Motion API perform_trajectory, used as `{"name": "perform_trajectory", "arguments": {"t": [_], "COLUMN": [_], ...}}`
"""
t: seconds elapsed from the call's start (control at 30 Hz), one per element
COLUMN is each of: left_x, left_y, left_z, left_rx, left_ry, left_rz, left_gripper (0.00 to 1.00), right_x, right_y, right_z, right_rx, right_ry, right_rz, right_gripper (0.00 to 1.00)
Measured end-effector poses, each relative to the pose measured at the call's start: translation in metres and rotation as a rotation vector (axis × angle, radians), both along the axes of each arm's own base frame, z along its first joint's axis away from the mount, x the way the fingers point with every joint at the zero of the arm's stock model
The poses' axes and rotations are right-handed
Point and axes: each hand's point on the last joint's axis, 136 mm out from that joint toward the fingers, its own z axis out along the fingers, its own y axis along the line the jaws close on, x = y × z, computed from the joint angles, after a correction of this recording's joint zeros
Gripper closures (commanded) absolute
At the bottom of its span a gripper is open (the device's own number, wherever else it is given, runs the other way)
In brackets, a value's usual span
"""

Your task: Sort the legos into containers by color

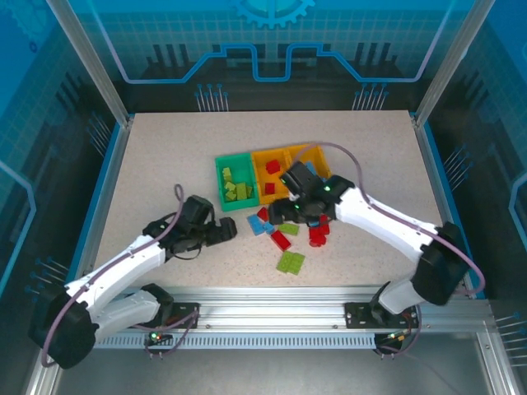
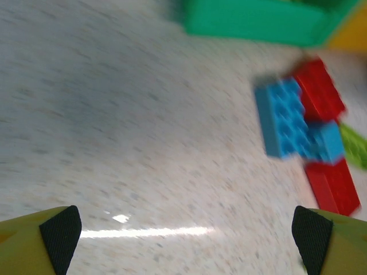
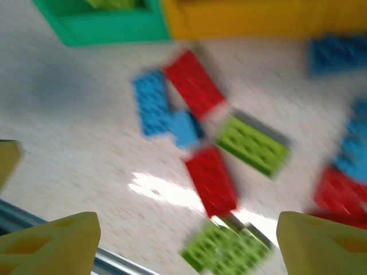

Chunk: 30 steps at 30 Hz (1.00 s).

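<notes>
Fig.: L gripper point(image 2: 186, 232) & R gripper point(image 3: 189, 240) both spread wide, empty; legos point(image 3: 195, 91) lie touching, so a pinch may drag a wrong-colour neighbour along.

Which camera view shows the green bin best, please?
The top external view: the green bin appears whole and fairly sharp there, with lime bricks lying inside. The left wrist view catches a blurred stretch of its outer wall at the top edge, and the right wrist view a blurred corner at the top left.
</notes>
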Motion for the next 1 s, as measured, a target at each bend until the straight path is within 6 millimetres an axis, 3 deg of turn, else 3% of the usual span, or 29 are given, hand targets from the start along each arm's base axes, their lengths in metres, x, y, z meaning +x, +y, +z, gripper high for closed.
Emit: {"name": "perform_trajectory", "arguments": {"t": [0.13,0.23,0.3,0.43,0.7,0.87,1.0], "left_x": [-0.026,-0.034,-0.037,-0.041,-0.038,-0.038,-0.036], "left_y": [-0.055,-0.087,-0.102,-0.121,-0.140,-0.147,-0.151], "left_z": [-0.010,-0.015,-0.018,-0.027,-0.042,-0.052,-0.059], "left_rx": [0.065,0.133,0.163,0.196,0.233,0.234,0.246], "left_ry": [0.019,0.021,0.017,0.019,0.044,0.064,0.082], "left_rz": [-0.246,-0.371,-0.431,-0.501,-0.543,-0.552,-0.553], "left_gripper": [0.02,0.04,0.05,0.10,0.18,0.22,0.33], "right_x": [-0.023,-0.027,-0.026,-0.028,-0.041,-0.043,-0.044], "right_y": [-0.064,-0.103,-0.118,-0.127,-0.138,-0.139,-0.140], "right_z": [-0.033,-0.036,-0.030,-0.021,-0.044,-0.042,-0.043], "right_rx": [-0.032,-0.003,0.025,0.058,0.056,0.076,0.086], "right_ry": [0.059,0.049,0.029,0.010,0.088,0.080,0.085], "right_rz": [-0.150,-0.269,-0.322,-0.339,-0.362,-0.361,-0.368], "right_gripper": [0.19,0.20,0.20,0.21,0.21,0.21,0.21]}}
